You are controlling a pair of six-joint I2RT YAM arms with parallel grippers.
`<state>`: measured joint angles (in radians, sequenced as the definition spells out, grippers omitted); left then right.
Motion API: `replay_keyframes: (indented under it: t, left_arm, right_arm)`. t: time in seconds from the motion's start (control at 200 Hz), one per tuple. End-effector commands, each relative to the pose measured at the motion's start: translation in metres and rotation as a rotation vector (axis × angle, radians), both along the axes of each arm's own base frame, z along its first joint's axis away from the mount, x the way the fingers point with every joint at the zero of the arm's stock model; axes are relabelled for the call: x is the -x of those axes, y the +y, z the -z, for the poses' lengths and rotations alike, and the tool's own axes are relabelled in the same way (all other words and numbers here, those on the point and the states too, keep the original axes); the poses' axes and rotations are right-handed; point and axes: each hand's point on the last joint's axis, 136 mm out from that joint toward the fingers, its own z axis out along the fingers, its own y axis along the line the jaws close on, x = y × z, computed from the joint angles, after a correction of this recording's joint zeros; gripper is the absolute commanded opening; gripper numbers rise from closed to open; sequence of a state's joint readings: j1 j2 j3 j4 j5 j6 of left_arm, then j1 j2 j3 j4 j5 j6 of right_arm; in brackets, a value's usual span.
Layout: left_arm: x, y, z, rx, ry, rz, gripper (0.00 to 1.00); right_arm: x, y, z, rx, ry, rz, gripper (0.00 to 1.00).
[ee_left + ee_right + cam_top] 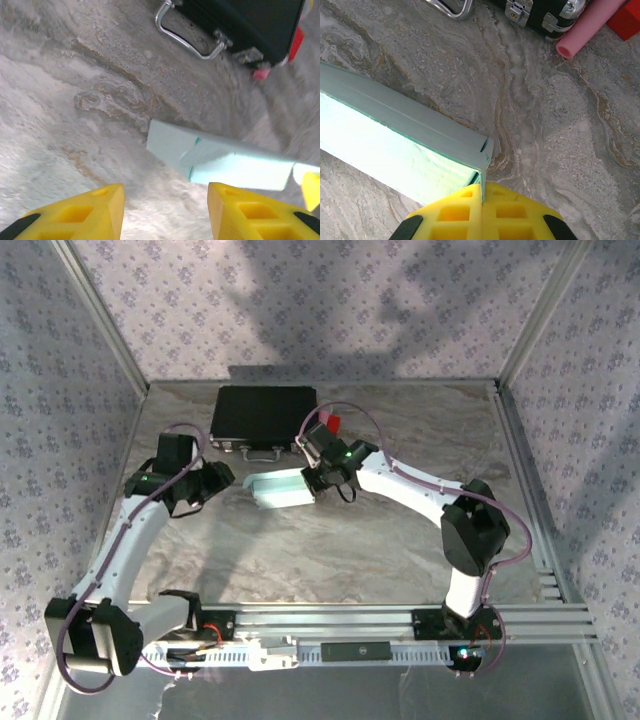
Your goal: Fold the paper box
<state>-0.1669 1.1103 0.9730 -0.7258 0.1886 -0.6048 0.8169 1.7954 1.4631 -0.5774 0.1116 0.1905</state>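
Note:
The paper box is pale light-blue card, partly formed into a long open tray, lying mid-table just in front of the black case. My right gripper is at its right end. In the right wrist view the yellow jaws are pressed together on the thin end wall of the box. My left gripper hovers just left of the box. Its yellow fingers stand apart with bare table between them, and the box lies ahead and to the right, untouched.
A black case with a metal handle lies at the back centre. A pink tube and a red block sit by its right end. Patterned walls enclose the marbled table.

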Motion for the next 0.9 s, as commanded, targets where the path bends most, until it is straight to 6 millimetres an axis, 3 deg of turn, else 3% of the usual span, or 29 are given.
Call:
replay_keyframes:
  t: [0.0, 0.12, 0.26, 0.405, 0.73, 0.825, 0.899]
  left_arm:
    - [0.002, -0.007, -0.004, -0.170, -0.070, 0.301, 0.46]
    - [-0.007, -0.026, -0.003, -0.175, -0.100, 0.454, 0.44]
    - [-0.017, -0.039, 0.008, -0.190, -0.105, 0.539, 0.41]
    - [-0.026, -0.052, 0.006, -0.201, -0.128, 0.598, 0.40]
    - [-0.032, -0.040, 0.021, -0.325, -0.084, 0.568, 0.38]
    - [-0.037, -0.027, 0.017, -0.396, -0.103, 0.516, 0.44]
    - [-0.043, -0.032, 0.005, -0.383, -0.177, 0.514, 0.47]
  right_arm:
    - [0.003, 0.001, 0.001, 0.015, 0.028, -0.001, 0.00]
    - [0.003, 0.002, 0.002, 0.018, 0.034, -0.006, 0.00]
    - [0.002, 0.003, 0.001, 0.012, 0.036, -0.012, 0.00]
    - [0.002, 0.003, 0.003, 0.014, 0.041, -0.015, 0.00]
    - [0.001, 0.004, 0.003, 0.009, 0.043, -0.020, 0.00]
    - [0.001, 0.004, 0.003, 0.009, 0.043, -0.020, 0.00]
    - [0.001, 0.003, 0.003, 0.010, 0.044, -0.021, 0.00]
